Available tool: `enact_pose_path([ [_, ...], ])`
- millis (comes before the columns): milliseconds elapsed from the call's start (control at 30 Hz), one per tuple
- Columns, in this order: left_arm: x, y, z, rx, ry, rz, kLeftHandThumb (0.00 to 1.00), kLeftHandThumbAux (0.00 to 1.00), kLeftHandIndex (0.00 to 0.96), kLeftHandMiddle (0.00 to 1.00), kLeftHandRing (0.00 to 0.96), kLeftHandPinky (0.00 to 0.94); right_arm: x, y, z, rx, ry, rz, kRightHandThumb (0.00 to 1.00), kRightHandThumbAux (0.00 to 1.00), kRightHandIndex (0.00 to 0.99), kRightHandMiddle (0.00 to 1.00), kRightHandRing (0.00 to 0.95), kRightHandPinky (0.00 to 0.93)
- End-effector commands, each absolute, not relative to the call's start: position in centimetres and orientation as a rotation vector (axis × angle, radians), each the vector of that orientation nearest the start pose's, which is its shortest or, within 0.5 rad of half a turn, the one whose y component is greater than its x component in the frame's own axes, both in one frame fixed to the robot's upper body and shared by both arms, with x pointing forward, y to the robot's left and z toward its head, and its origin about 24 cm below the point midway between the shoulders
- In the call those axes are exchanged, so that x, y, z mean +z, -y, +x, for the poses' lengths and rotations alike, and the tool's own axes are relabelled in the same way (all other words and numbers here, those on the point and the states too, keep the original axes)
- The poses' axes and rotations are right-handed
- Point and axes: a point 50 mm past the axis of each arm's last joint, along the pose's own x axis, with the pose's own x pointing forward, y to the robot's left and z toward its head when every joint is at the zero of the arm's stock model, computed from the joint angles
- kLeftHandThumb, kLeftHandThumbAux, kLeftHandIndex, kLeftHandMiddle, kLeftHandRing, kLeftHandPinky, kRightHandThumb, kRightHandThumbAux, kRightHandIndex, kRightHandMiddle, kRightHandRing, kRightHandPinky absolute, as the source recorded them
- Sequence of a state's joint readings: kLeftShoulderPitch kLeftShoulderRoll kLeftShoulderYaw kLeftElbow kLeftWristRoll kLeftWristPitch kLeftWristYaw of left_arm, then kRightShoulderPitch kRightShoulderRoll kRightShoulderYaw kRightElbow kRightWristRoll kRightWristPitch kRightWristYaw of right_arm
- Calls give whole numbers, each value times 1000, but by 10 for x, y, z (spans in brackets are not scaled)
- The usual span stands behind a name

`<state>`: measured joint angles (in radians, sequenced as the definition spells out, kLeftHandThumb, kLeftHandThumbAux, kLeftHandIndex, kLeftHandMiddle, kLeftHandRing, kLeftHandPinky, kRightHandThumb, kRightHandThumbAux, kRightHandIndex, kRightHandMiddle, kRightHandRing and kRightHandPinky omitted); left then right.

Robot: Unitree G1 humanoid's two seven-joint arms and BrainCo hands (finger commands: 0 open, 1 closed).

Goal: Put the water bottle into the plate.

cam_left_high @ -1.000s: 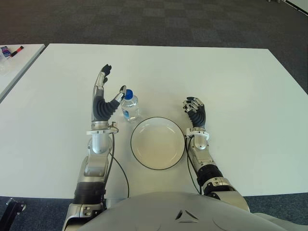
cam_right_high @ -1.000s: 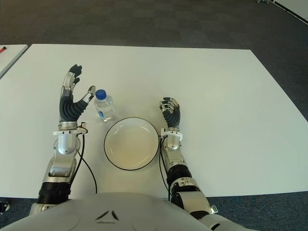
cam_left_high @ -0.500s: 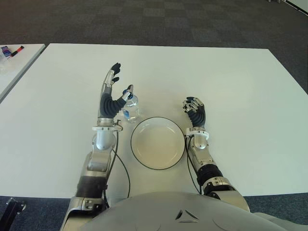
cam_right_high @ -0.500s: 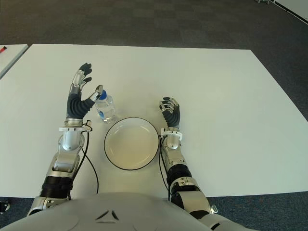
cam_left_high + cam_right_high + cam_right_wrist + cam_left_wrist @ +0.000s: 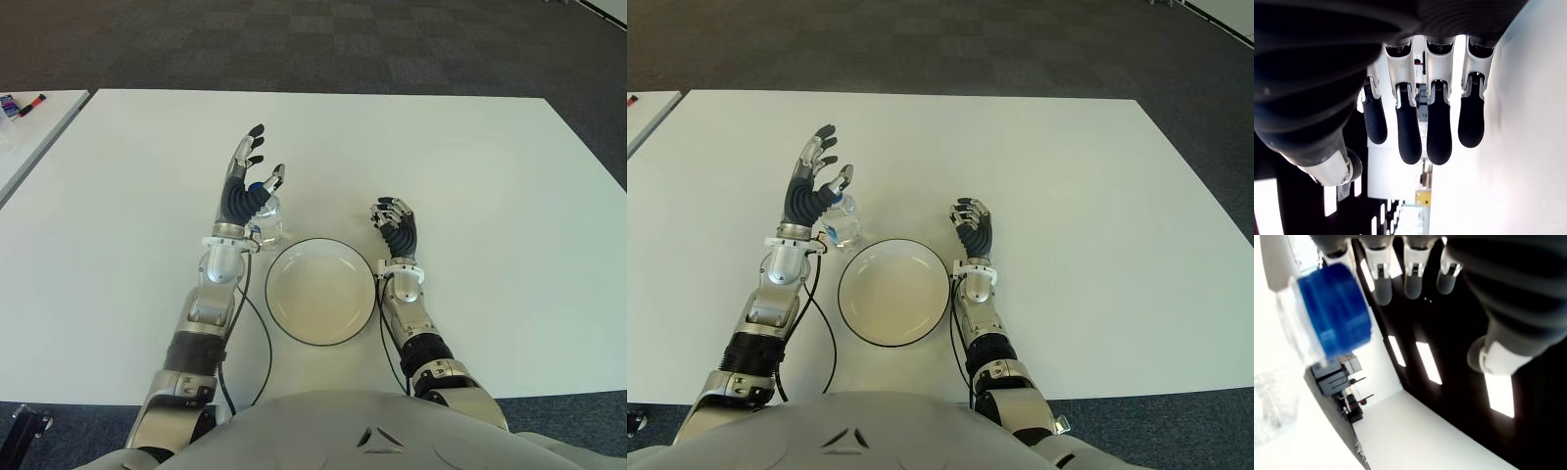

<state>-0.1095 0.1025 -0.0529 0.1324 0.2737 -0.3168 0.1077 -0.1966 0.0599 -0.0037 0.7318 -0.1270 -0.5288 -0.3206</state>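
A broad white rectangular table fills most of the view, standing on dark grey carpet with a faint checkered pattern. To its left, apart from it, is the corner of a second white table, bearing a red marker pen near its far edge.

Bright, even light on the table, faint shadows; wrist views blown out (the cap blurs close up).
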Motion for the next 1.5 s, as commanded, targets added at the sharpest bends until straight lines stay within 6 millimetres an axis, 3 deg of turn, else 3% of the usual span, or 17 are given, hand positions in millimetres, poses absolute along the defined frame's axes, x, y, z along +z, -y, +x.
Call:
enact_pose_path([
  [33, 67, -146, 281, -58, 259, 377, 468, 545, 43, 86, 115, 205, -30, 121, 259, -188, -49, -48, 942, 667, 362, 491, 511, 520],
  [233, 62, -145, 301, -79, 187, 398, 479, 528, 42, 98, 123, 203, -31, 119, 258, -179, -55, -52, 942, 667, 364, 490, 509, 519],
  [533, 60, -143, 311, -114, 162, 385, 507, 520, 40, 96, 117, 193, -32, 117, 258, -168, -58, -57, 942, 667, 362, 490, 509, 526],
  [1500, 53, -143, 311, -124, 150, 412, 466, 566, 40, 114, 131, 189, -33, 117, 257, -164, -73, -55, 942, 669, 357, 488, 517, 534],
])
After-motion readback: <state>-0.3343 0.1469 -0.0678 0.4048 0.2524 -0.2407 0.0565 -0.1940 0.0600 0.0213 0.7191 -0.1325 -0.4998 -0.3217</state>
